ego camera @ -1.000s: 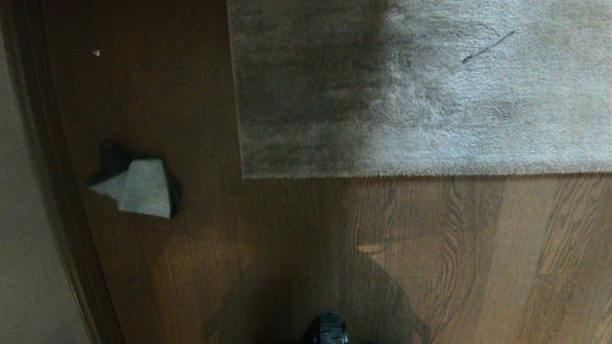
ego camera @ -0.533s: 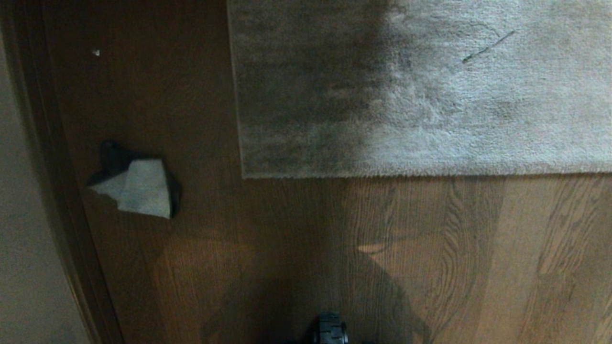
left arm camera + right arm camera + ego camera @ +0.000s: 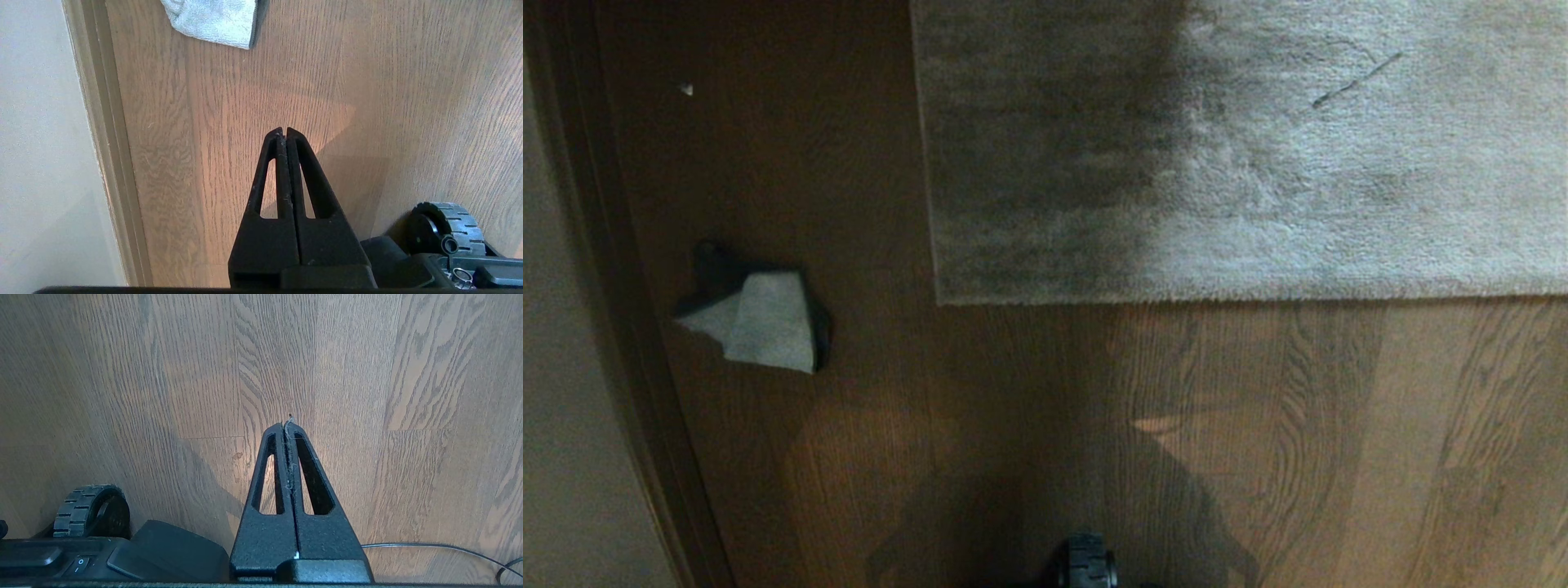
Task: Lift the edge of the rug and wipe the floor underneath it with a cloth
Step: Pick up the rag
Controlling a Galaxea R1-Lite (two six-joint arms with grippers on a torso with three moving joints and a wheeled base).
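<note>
A: Start closest in. What are the two tools doing?

B: Nothing yet. The left gripper [image 3: 283,131], black with slotted tapering fingers, has its jaws pressed together with nothing between them. The right gripper [image 3: 289,425] is the same, closed and empty, with only some lint on its tips. Both hang above the brown wood-grain plank floor [image 3: 1258,425], beside the robot's dark base and ribbed wheel [image 3: 449,228].

A: So which step is in hand?

B: I judge none has begun. The rug lies flat and the cloth is untouched.

A: Where is the cloth from the left gripper?

B: Ahead of its tips and a little toward the wall side: a crumpled pale grey cloth with a dark underlayer [image 3: 214,20], on bare floor near the brown baseboard [image 3: 106,143]. In the head view the same cloth [image 3: 760,318] lies well left of the rug.

A: And the rug?

B: Farther out still. The straight border and corner of the light grey-beige short-pile rug [image 3: 1143,298] run across the floor ahead of the right gripper, the corner nearer the cloth side, partly in shadow.

A: What does the next move call for?

B: Probably opening the left jaws and reaching forward for the cloth, while the right goes out to pinch the rug border. Pinching a flat-lying edge may need a low, shallow approach.
</note>
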